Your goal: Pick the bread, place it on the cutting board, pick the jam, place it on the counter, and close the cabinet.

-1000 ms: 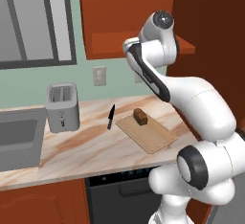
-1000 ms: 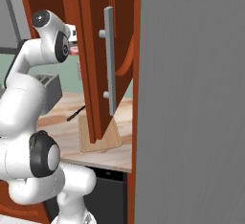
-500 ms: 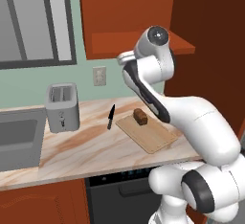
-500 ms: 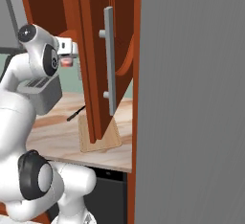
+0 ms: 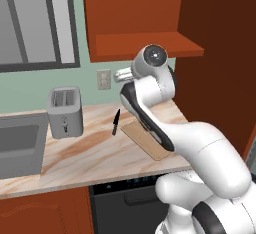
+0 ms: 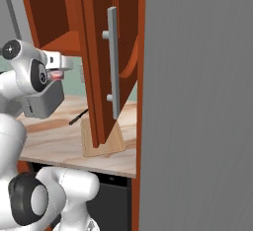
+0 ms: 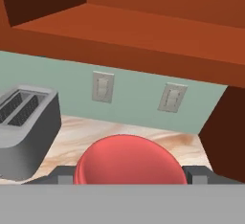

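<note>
Beige marble counter (image 5: 90, 153) carries a toaster (image 5: 65, 112), a black knife (image 5: 116, 123) and the cutting board (image 5: 145, 139) under the open cabinet (image 5: 145, 23). From the right base, the gripper (image 6: 55, 75) holds the jam (image 6: 56, 75) above the counter. Hand view: jam between the fingertips (image 7: 58, 175).
</note>
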